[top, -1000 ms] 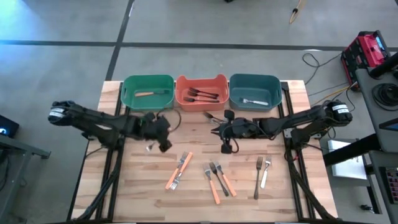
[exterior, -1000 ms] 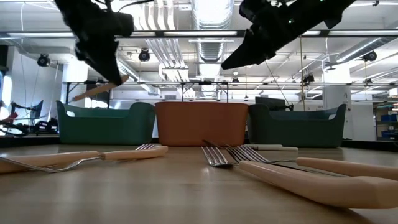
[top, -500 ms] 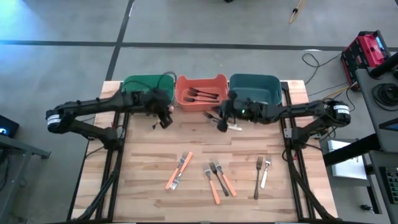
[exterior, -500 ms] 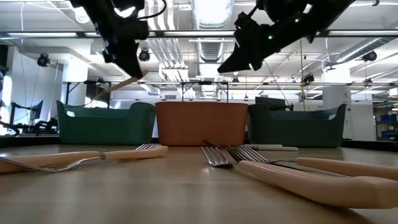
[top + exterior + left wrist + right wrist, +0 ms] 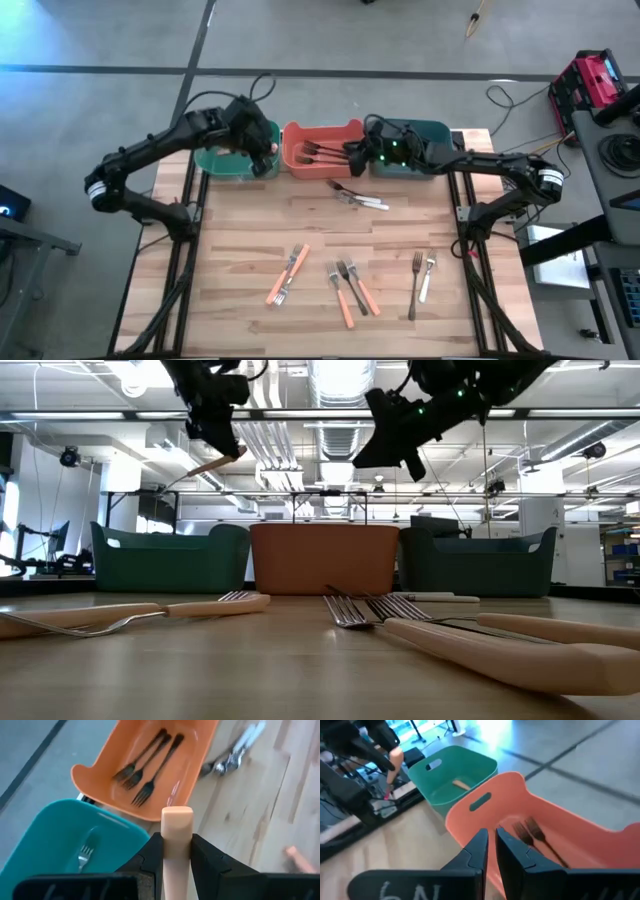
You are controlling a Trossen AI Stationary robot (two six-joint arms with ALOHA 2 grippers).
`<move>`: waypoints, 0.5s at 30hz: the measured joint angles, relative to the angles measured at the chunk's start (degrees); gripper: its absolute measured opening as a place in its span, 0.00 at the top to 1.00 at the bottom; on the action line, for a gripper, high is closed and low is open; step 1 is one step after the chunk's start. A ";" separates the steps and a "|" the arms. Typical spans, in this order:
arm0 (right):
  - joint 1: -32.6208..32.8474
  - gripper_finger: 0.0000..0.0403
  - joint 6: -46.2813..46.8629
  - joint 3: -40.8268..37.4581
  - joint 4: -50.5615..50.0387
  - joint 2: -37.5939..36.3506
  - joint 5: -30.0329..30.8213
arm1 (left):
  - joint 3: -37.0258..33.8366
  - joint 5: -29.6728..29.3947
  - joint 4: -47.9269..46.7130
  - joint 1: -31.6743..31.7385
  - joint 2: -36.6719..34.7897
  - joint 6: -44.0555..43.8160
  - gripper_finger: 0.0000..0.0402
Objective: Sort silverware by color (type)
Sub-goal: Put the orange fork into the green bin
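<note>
An orange-handled fork (image 5: 212, 465) hangs high over the green bin (image 5: 225, 152), with my left gripper (image 5: 266, 150) shut on it. That bin holds another orange-handled fork (image 5: 461, 784). My right gripper (image 5: 352, 156) is shut at the right rim of the orange bin (image 5: 320, 160), above several dark forks (image 5: 535, 836) lying in it. I see nothing between its fingers (image 5: 481, 851). Two white-handled forks (image 5: 360, 197) lie on the table in front of the orange bin. The teal bin (image 5: 425, 128) stands to the right. My left gripper pinches the fork's pale orange handle (image 5: 176, 837) between its two fingers, one on each side. The handle's blunt free end (image 5: 176, 815) sticks out past the fingertips. The fork is lifted clear and slants downward from the gripper, with its thin metal end (image 5: 170, 487) lowest.
Several forks lie on the near half of the wooden table: an orange-handled pair (image 5: 288, 272), a mixed group (image 5: 350, 286) and a pair (image 5: 422, 276) at the right. All three bins stand in a row along the far edge.
My left gripper has risen and gone toward the far edge with the fork, from the table's left middle to above the green bin. My right gripper has risen and moved toward the far edge to the orange bin, rolling as it went. The white-handled forks beneath it now show.
</note>
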 joint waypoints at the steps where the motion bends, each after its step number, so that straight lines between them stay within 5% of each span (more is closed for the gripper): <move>1: -0.02 0.93 0.34 1.57 -2.22 0.00 -0.23 | 1.08 -0.40 -1.38 0.16 0.91 1.29 0.86; 15: -0.19 0.93 -6.15 16.15 -14.67 0.20 4.92 | 0.02 -4.35 -3.24 6.21 9.21 28.02 0.86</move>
